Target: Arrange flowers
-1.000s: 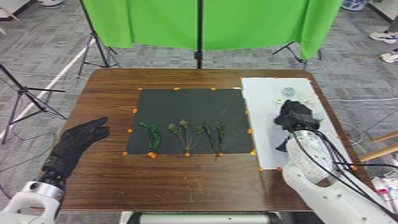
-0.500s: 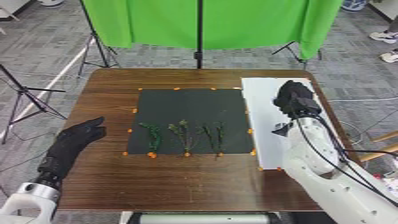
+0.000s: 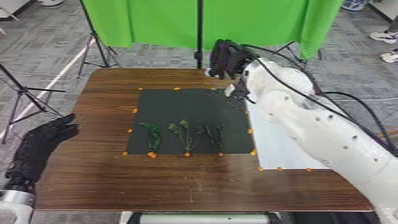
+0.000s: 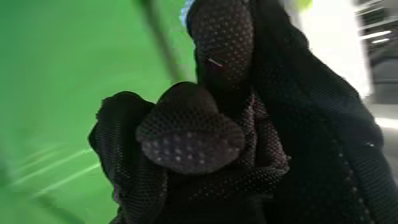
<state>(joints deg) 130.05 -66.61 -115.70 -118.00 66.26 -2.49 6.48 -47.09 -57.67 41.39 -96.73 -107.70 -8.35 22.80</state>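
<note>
The left hand (image 3: 46,136) is open by the surface (image 3: 107,185); the right hand's (image 3: 229,59) grip I cannot tell. Green stems (image 3: 185,134) lie on the black mat (image 3: 191,105).

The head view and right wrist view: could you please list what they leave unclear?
- Pale blue edge, right wrist view: mostly behind the right hand, cut off at the top.
- White sheet's far end, head view: behind the right arm.
- Sprigs' leaves, head view: too small.
</note>
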